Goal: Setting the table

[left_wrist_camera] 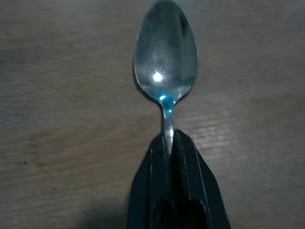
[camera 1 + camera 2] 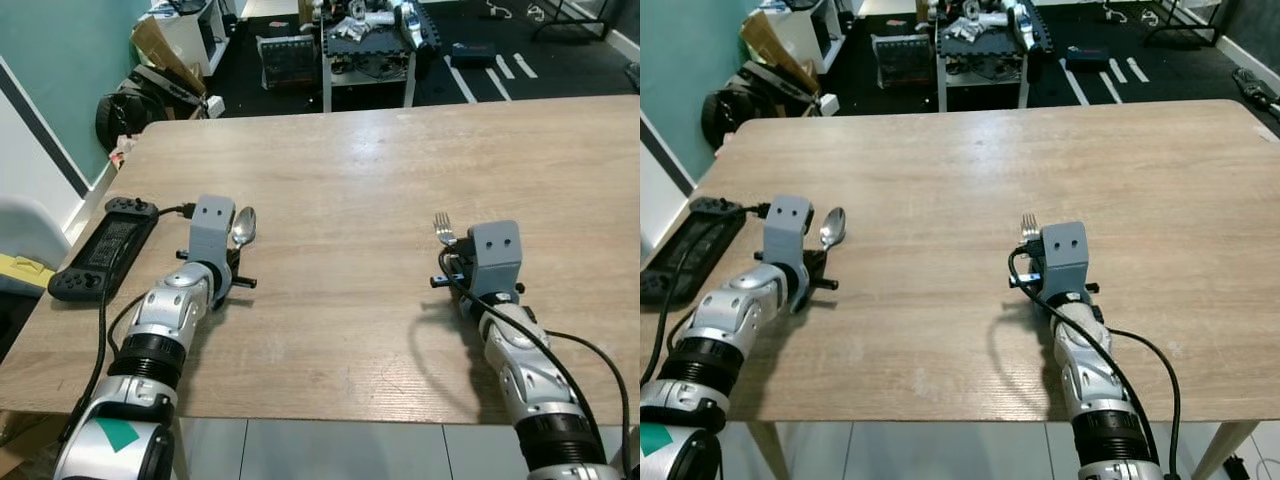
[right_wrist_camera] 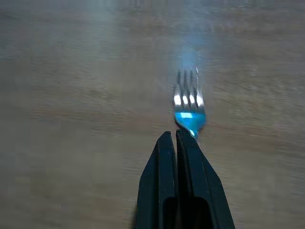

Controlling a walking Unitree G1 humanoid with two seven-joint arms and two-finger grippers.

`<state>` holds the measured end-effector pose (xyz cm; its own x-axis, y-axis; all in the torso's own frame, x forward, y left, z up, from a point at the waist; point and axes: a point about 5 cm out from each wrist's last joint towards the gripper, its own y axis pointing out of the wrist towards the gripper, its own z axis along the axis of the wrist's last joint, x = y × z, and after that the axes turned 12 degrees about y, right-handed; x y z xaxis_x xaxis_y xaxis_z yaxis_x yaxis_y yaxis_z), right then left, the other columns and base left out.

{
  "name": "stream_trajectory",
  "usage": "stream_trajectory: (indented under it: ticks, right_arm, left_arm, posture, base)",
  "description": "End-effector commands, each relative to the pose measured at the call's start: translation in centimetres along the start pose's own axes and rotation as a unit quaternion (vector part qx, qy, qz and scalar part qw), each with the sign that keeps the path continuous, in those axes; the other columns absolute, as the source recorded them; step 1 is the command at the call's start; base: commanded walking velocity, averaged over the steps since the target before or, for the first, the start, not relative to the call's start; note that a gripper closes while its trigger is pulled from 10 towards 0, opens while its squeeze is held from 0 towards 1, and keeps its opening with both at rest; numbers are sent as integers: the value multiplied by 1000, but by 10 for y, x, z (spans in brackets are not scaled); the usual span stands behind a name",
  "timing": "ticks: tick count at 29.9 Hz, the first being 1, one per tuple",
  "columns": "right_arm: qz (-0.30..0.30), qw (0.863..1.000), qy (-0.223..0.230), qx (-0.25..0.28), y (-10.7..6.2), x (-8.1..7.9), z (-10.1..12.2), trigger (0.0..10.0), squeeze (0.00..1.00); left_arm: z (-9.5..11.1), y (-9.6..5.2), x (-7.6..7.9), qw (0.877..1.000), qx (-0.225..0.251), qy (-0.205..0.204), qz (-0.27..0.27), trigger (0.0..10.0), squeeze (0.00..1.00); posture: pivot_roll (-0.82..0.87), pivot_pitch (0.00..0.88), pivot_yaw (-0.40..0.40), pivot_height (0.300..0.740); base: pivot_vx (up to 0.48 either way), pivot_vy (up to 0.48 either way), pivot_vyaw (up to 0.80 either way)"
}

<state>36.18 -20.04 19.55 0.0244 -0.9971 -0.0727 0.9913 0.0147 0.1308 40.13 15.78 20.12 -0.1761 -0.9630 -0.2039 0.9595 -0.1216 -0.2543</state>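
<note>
Hands (image 1: 170, 143) low, left clamping spoon (image 1: 166, 52), fork (image 3: 189, 102) on table

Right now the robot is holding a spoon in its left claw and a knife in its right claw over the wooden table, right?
Almost. The left claw does hold a spoon over the wooden table, but the right claw holds nothing; by it lies a fork, not a knife. The right wrist view shows its prongs.
</note>
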Motion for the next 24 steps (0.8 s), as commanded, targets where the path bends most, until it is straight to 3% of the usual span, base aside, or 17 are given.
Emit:
stream_trajectory:
  ticks: [1,5,6,7,17,20,21,24]
  right_arm:
    - [3,999,24,32,-3,0,9,10000,0]
    - [15,997,42,55,-4,-4,16,10000,0]
    - [18,997,44,56,-4,-5,17,10000,0]
    - [19,997,44,55,-4,-5,16,10000,0]
    - [15,997,48,59,-4,-4,15,10000,0]
    - [15,997,52,63,-5,-4,16,10000,0]
    - [15,996,53,66,-5,-4,17,10000,0]
    - [16,994,61,87,-8,-5,24,10000,0]
  left_arm:
    - [-11,2,2,1000,-21,-7,2,10000,0]
    - [-11,4,5,1000,-24,-4,2,10000,39]
    - [-12,4,6,1000,-24,-3,3,10000,604]
    - [-11,5,6,1000,-25,-5,4,10000,1000]
    - [-3,5,8,1000,-14,-17,3,10000,1000]
    - [10,4,10,1000,16,-11,2,10000,1000]
    - [18,1,11,999,40,11,4,10000,0]
    - [38,-15,18,989,113,91,8,10000,0]
  posture:
    - [9,194,215,740]
    - [6,195,217,740]
    - [4,196,217,740]
    - [5,196,217,740]
    - [7,194,218,740]
    - [7,193,222,740]
    - [7,193,222,740]
    - [7,193,222,740]
  base:
    - [0,0,0]
    - [0,0,0]
    - [0,0,0]
    - [0,0,0]
    - [0,0,0]
    - [0,0,0]
    - [0,0,0]
    - [0,0,0]
